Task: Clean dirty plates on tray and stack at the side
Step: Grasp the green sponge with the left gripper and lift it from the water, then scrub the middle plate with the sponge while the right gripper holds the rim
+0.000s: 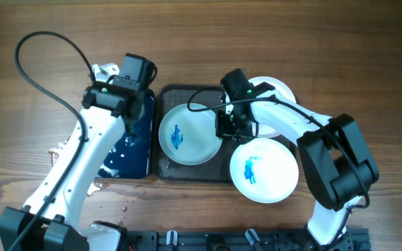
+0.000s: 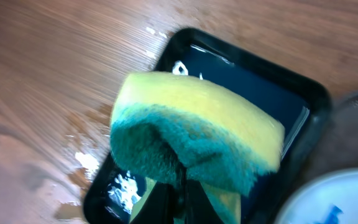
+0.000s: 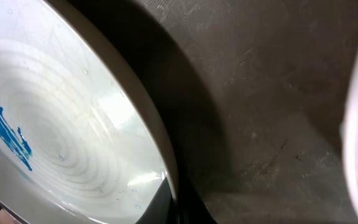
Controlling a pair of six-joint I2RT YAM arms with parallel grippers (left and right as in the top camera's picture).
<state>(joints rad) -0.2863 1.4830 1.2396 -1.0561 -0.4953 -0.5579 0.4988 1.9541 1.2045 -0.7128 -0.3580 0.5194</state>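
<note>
A white plate with a blue smear (image 1: 189,134) lies in the dark brown tray (image 1: 169,171). My right gripper (image 1: 223,127) is shut on the plate's right rim. In the right wrist view the rim (image 3: 55,143) sits between my fingers (image 3: 176,202) over the tray floor (image 3: 272,124). My left gripper (image 1: 128,124) is shut on a yellow and green sponge (image 2: 191,124), held above a dark tray of water (image 1: 137,150). In the left wrist view my fingers (image 2: 182,199) pinch the sponge's green side over that water tray (image 2: 260,93).
A second white plate with a blue smear (image 1: 264,169) sits on the front right corner of the brown tray. Another white plate (image 1: 279,90) lies at the back right, partly under my right arm. Water drops (image 1: 58,150) lie left of the water tray.
</note>
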